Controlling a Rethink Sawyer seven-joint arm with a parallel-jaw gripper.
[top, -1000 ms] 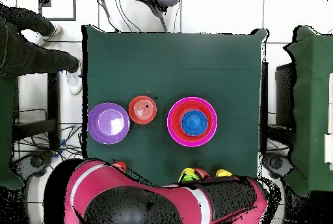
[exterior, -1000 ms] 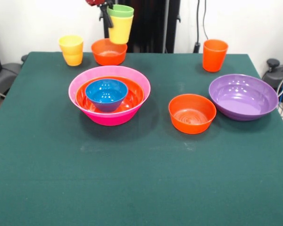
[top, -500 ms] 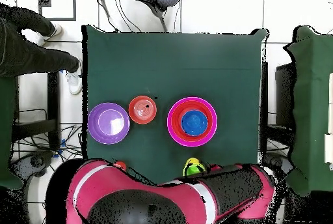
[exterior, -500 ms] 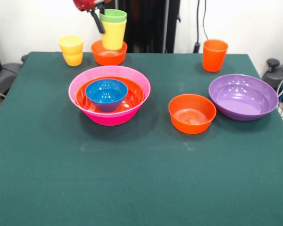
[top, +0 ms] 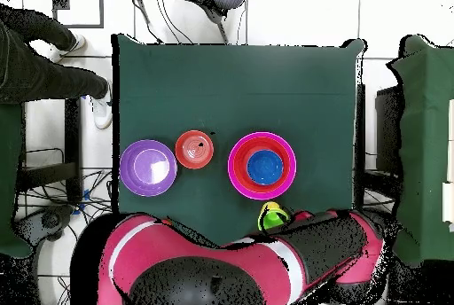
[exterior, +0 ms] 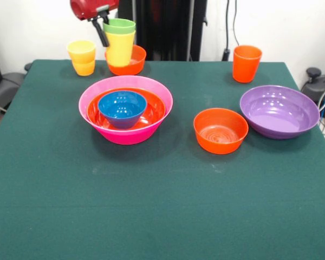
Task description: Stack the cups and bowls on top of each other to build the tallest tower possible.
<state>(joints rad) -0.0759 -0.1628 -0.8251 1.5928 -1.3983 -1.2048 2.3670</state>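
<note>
My gripper (exterior: 109, 37) is shut on the rim of a yellow cup (exterior: 119, 50) that has a light green cup (exterior: 119, 25) nested in it. The pair hangs above the table's far side, in front of a small orange bowl (exterior: 134, 60). In the overhead view the held cups (top: 270, 215) show just beside the pink bowl. The big pink bowl (exterior: 124, 135) holds a wide orange bowl (exterior: 153, 111) with a small blue bowl (exterior: 122, 106) inside. Another yellow cup (exterior: 82, 58) stands at the far left.
A tall orange cup (exterior: 246, 63) stands at the far right. A wide purple bowl (exterior: 279, 111) and a small orange bowl (exterior: 220, 130) sit on the right. A person's dark trousered legs reach toward the table's edge in the overhead view.
The gripper has carried the yellow and green cups leftward in the front view, still in front of the small orange bowl. In the overhead view they have come closer to the pink bowl.
</note>
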